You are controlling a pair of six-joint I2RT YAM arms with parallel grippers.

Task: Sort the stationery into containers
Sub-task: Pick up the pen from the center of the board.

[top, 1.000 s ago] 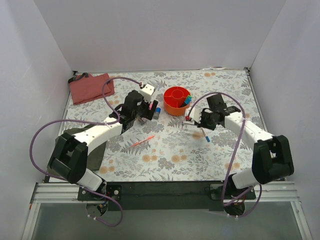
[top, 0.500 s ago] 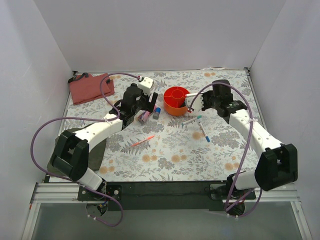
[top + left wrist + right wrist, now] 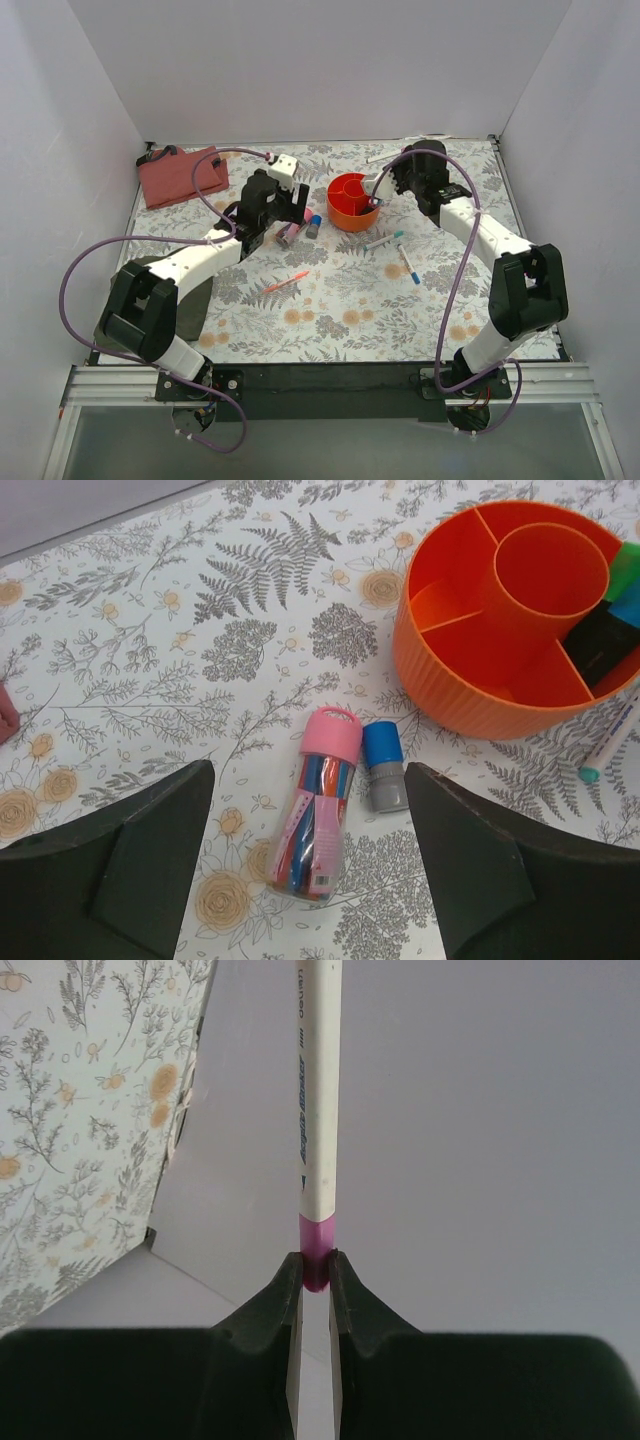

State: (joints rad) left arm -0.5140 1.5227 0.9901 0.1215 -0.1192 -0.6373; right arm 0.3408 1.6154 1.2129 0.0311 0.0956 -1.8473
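Observation:
The orange cup (image 3: 341, 216) stands at the back middle, with two black highlighters (image 3: 603, 638) in one section. My left gripper (image 3: 293, 214) is open and empty, well above a pink tube (image 3: 318, 820) and a short blue-capped marker (image 3: 384, 777); the tube lies below its fingers (image 3: 150, 860). My right gripper (image 3: 398, 166) is in the air just right of the cup and behind it. It is shut on the magenta cap of a white felt-tip (image 3: 319, 1110), which sticks out to the left, behind the cup. A teal-capped felt-tip (image 3: 384, 240), a blue-capped one (image 3: 408, 264) and an orange-red pen (image 3: 286, 282) lie on the table.
A red cloth (image 3: 182, 177) lies at the back left corner. An olive-green cloth (image 3: 178, 292) lies under my left arm. White walls enclose the table on three sides. The cup's wall (image 3: 470, 705) is close to the right of my left gripper.
My right gripper has risen from the table by the loose pens and swung back beside the cup, carrying the felt-tip. My left gripper has drawn back a little, uncovering the pink tube.

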